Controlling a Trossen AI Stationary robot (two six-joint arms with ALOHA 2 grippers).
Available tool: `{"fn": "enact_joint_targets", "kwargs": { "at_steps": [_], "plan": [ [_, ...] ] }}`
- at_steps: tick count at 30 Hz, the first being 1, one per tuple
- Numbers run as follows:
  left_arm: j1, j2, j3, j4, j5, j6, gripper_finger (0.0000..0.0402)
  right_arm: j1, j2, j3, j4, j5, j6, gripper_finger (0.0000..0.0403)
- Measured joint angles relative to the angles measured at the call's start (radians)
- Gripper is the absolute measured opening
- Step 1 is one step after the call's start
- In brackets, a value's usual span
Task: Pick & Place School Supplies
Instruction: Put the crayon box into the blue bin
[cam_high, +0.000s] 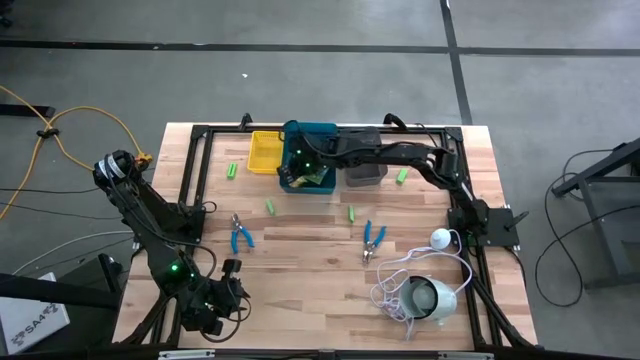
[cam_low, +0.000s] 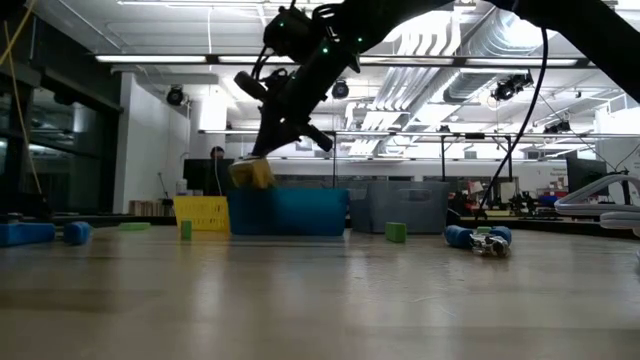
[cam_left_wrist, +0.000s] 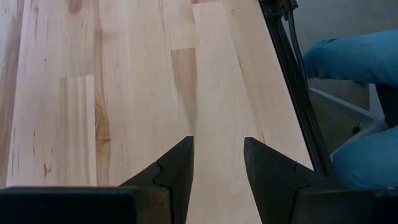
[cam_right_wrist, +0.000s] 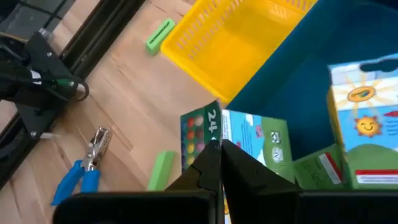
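My right gripper (cam_right_wrist: 221, 146) reaches over the blue bin (cam_high: 322, 140) and is shut on a green printed crayon box (cam_right_wrist: 249, 140). In the low view the box (cam_low: 252, 172) hangs at the bin's left end, just above its rim. A second crayon box (cam_right_wrist: 367, 124) lies inside the blue bin. Two blue-handled pliers (cam_high: 241, 233) (cam_high: 373, 240) lie flat on the table. Small green pieces (cam_high: 269, 206) (cam_high: 352, 213) (cam_high: 232, 171) lie around them. My left gripper (cam_left_wrist: 217, 146) stands open over bare wood near the front left, nothing between its fingers. My right gripper pinches the crayon box at its upper edge (cam_right_wrist: 217, 124), beside the face printed 24, between its two fingers. The fingers slant down from the table's right side. The box hangs below them, tilted, off the table by the blue bin's rim (cam_low: 290, 192).
A yellow bin (cam_high: 265, 150) stands left of the blue one and a grey bin (cam_high: 365, 168) right of it, another green piece (cam_high: 402, 175) beyond. A round white device with coiled cord (cam_high: 430, 298) lies front right. A person's legs (cam_left_wrist: 354, 62) show past the table's edge.
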Motion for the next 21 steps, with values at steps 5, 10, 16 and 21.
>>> {"fn": "enact_joint_targets", "kwargs": {
  "at_steps": [5, 10, 16, 21],
  "plan": [
    [0.000, 0.000, 0.000, 0.001, 0.000, 0.000, 0.0138, -0.007, -0.004, 0.000, -0.014, 0.015, 0.000, 0.0003],
    [0.000, 0.000, 0.000, 0.000, 0.000, 0.000, 0.0138, -0.021, -0.006, 0.000, -0.074, 0.070, 0.000, 0.0003],
    [0.000, 0.000, 0.000, 0.000, 0.000, 0.001, 0.0138, -0.043, -0.009, 0.001, -0.178, 0.144, -0.001, 0.0003],
    [0.000, 0.000, 0.000, 0.000, 0.000, 0.001, 0.0138, -0.042, -0.009, 0.000, -0.195, 0.187, -0.045, 0.0003]
  ]
}}
